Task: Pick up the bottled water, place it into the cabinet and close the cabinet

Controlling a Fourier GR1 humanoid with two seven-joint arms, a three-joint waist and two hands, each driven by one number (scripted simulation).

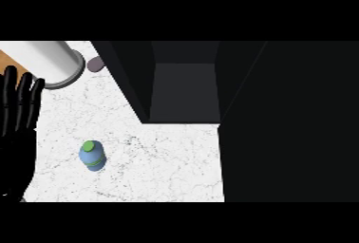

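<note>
A small blue water bottle (92,155) with a green cap and green band stands upright on the white marble counter (161,161), toward the lower left. Behind it, the dark cabinet (186,90) is open, its interior shelf visible at the top centre, with its dark door (288,123) swung out and filling the right side. My left hand (17,128) rests at the left edge, fingers straight and pointing up, to the left of the bottle and not touching it. My right hand does not show.
A white cylindrical canister (49,59) stands upright at the top left beside a small grey object (95,64). A strip of wooden surface (8,59) shows at the far top left corner. The open door stands over the counter's right part.
</note>
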